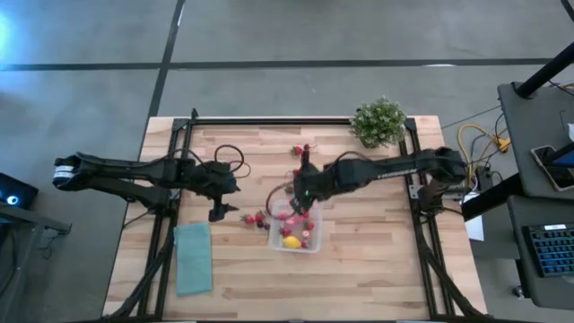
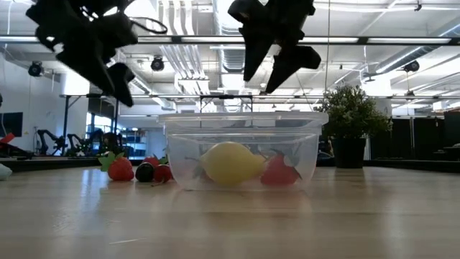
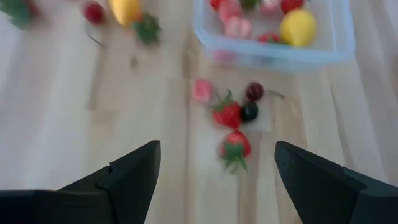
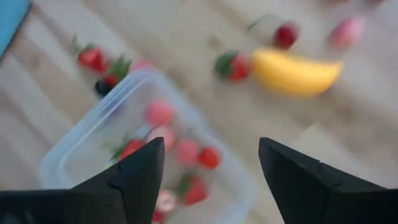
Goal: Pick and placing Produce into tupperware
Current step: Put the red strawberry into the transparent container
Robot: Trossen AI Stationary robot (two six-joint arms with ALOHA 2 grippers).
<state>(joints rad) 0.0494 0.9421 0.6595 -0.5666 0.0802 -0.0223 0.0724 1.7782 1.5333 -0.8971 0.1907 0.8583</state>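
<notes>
Wooden table (image 1: 377, 269) on a grey concrete floor, dark rails along its left and right edges. Potted plant (image 1: 378, 121) at the far right corner, teal cloth (image 1: 193, 257) flat near the left front.

Left arm reaches in from the left; left gripper (image 1: 221, 213) hovers above bare wood just left of the loose fruit, fingers spread wide, holding nothing. Right arm comes in from the right; right gripper (image 1: 301, 203) hangs above the far edge of the tupperware (image 1: 316, 240), jaws also wide apart and empty.

Tupperware sits mid-table, upright, lid off. Inside: yellow lemon (image 1: 291, 240) plus several red and pink berries (image 4: 186, 151).

Loose produce: small cluster of strawberries and dark cherries (image 3: 233, 115) just left of the tub, a few more berries (image 1: 298, 151) on the far side, with a yellow banana piece (image 4: 295, 71) there too.
</notes>
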